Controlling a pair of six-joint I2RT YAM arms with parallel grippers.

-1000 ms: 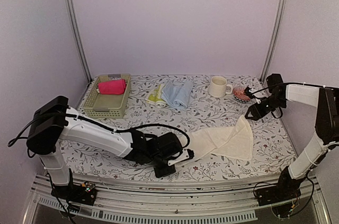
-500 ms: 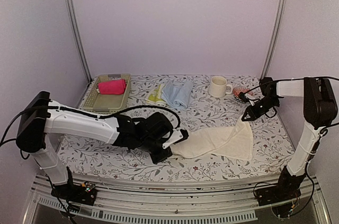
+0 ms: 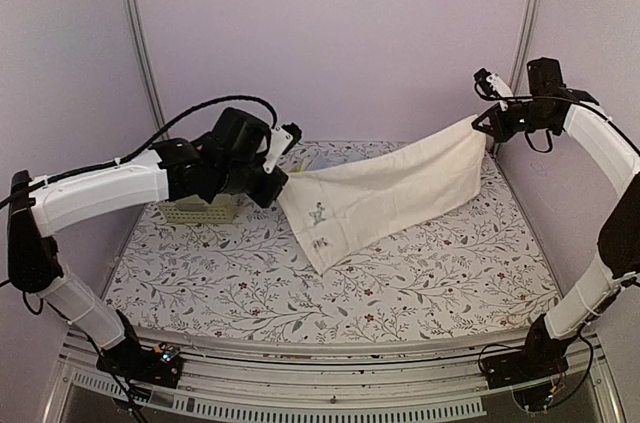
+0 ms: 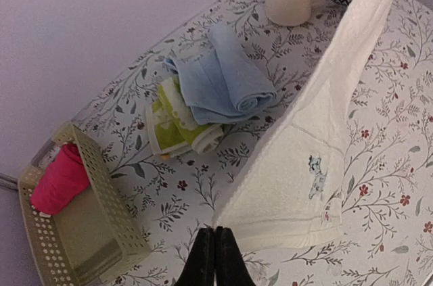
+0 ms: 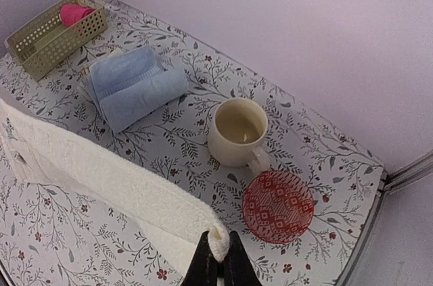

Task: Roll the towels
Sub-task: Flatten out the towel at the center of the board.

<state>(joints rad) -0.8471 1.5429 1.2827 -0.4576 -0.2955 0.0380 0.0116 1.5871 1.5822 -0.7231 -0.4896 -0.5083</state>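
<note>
One towel looks done: the hot pink towel (image 4: 59, 179) is rolled up and laid in the pale green basket (image 4: 105, 195). The cream-white towel (image 3: 390, 188) is not rolled yet — it is held up in the air, stretched out between the two arms, with its low corner hanging down toward the table. One corner is pinched by the left gripper (image 4: 214, 249), whose fingers are pressed tight together on the cloth. The far top corner is pinched the same way by the right gripper (image 5: 216, 259), high up near the right wall. The light blue towel (image 4: 220, 80) is laid at the back of the table, and the pale yellow-green towel (image 4: 172, 124) is tucked against it. Whether these two count as rolled cannot be told for sure — they look more folded than rolled. So one towel is judged finished and up to three may be left. The cream one will likely need to be laid flat first. The table (image 3: 200, 283) is covered with a white cloth printed with little leaves and red flowers. A cream mug (image 5: 235, 130) and a small red patterned dish (image 5: 277, 206) are set just beside each other at the back right. Plain pale purple walls are seen around the table, with metal posts (image 3: 140, 43) in the back corners.
</note>
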